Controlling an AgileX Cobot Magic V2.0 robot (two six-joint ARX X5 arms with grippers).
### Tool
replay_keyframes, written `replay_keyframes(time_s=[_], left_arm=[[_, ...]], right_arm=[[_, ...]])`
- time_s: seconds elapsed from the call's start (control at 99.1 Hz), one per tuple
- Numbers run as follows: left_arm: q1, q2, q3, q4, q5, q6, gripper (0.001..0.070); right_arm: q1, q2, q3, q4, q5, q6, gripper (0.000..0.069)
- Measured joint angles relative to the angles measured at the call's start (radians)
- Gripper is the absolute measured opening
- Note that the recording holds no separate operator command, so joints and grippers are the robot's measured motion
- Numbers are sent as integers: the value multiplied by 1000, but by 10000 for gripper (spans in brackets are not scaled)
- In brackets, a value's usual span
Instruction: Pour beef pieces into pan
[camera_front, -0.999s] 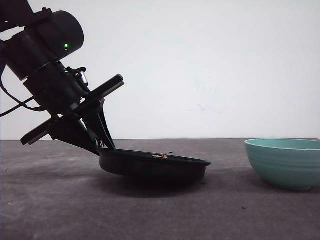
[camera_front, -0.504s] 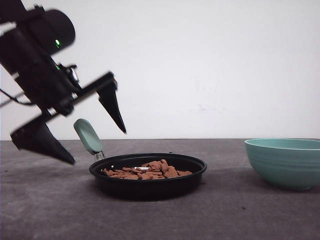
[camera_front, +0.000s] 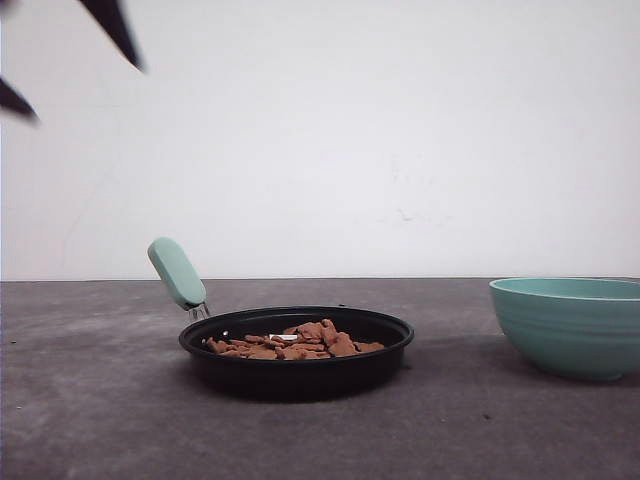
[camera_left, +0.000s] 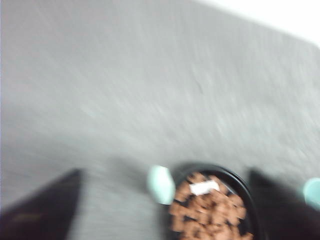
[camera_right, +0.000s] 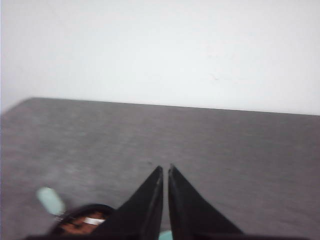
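- The left pincer (camera_front: 70, 75) hung high at the upper left corner of the front view, its two black pointed fingertips (camera_front: 118, 28) set wide apart with nothing between them; in the blurred left wrist view the same fingers (camera_left: 42, 207) showed as dark shapes far apart on either side of the pan.
- The right pincer (camera_right: 165, 172) showed in its own wrist view as two black tapering fingers drawn almost together, a thin slit of dark table between the tips and nothing gripped.
- The shallow round black frying pan (camera_front: 296, 362) sat flat on the dark grey table (camera_front: 100, 420), left of centre, well below the left pincer and untouched by either arm.
- Its short mint-green rounded handle (camera_front: 177, 272) rose on a thin metal stem from the pan's left rim, tilted up and to the left.
- The small reddish-brown beef pieces (camera_front: 300, 342) lay inside the pan as a low heap, spread across its floor below the rim; a small pale fleck lay among them.
- A deeper teal ribbed bowl (camera_front: 568, 325) stood upright on the table at the right edge of the front view, well apart from the pan.
- A plain white wall (camera_front: 400, 130) closed the scene behind the table.
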Motion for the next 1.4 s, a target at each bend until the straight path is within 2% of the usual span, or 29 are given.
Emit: replay_keyframes(time_s=[0.111, 0.161, 0.222, 0.333, 0.484, 0.615, 0.787, 1.281, 1.402], left_arm=[[0, -173, 0, -46, -93, 26, 133], [0, -249, 0, -45, -145, 38, 64], [0, -330, 0, -46, -183, 56, 29], [0, -439, -4, -87, -209, 69, 14], [0, -428, -30, -192, -272, 76, 14], [0, -427, -30, -193, -273, 76, 14], [0, -429, -30, -193, -276, 76, 14], [0, -430, -30, -193, -276, 76, 14], [0, -430, -30, -193, -276, 76, 14]], right_arm=[[0, -5, -1, -36, 75, -56, 12], [0, -21, -7, -33, 111, -77, 11], [0, -56, -33, -8, 140, -97, 10], [0, -140, -87, 31, 144, -132, 10], [0, -193, -101, 43, 142, -149, 10], [0, -206, -108, -2, 119, -142, 10], [0, -220, -108, 37, 118, -140, 10], [0, -220, -108, 32, 119, -139, 10], [-24, -239, -126, -27, 231, -139, 10]])
